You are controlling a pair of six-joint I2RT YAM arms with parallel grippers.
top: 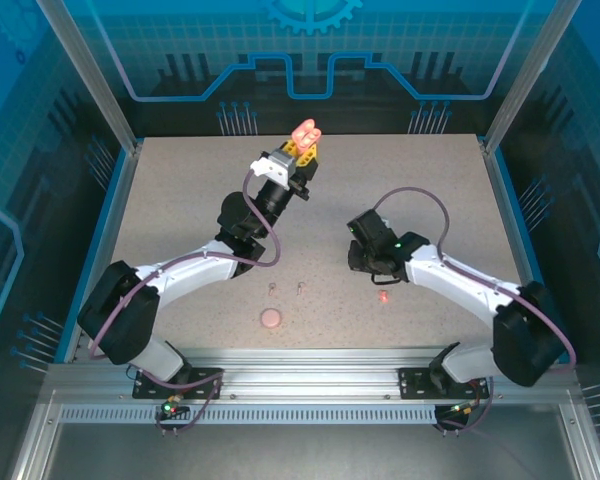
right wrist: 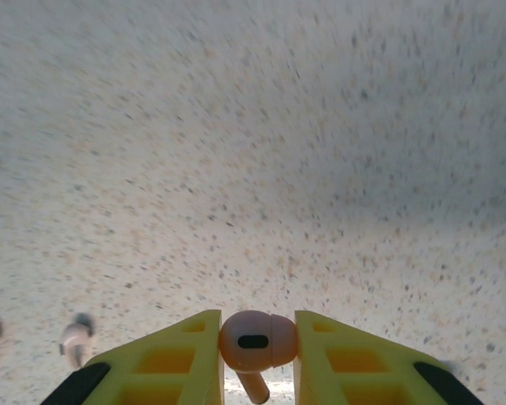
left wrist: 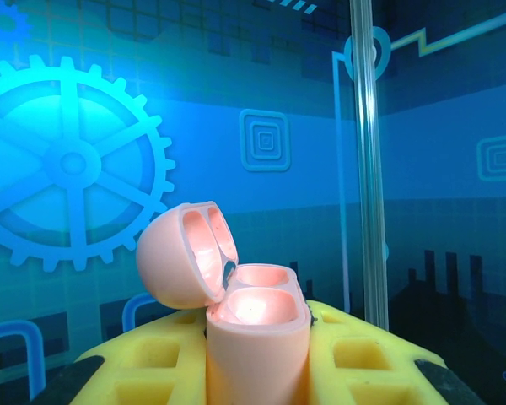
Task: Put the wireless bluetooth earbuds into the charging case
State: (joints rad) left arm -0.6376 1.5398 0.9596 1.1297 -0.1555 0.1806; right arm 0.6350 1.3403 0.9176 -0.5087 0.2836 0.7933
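Salmon-pink charging case (left wrist: pixel 257 337), lid hinged open to the left and both wells showing, is clamped upright between the yellow fingers of the left gripper (top: pixel 305 148) at the far middle of the table (top: pixel 180 200). The right gripper (right wrist: pixel 255 359) is closed on one salmon-pink earbud (right wrist: pixel 255 340), stem downward, close above the surface. A second pink earbud (top: pixel 384 296) lies near it. A pale earbud (top: pixel 271 288) and its pale twin (top: pixel 299 288) lie near centre, apart, with a closed pink case (top: pixel 271 319) just nearward.

top: high, near side, sees table (top: pixel 180 200) | L wrist: twd backwall (left wrist: pixel 261 143) | R wrist: close on table
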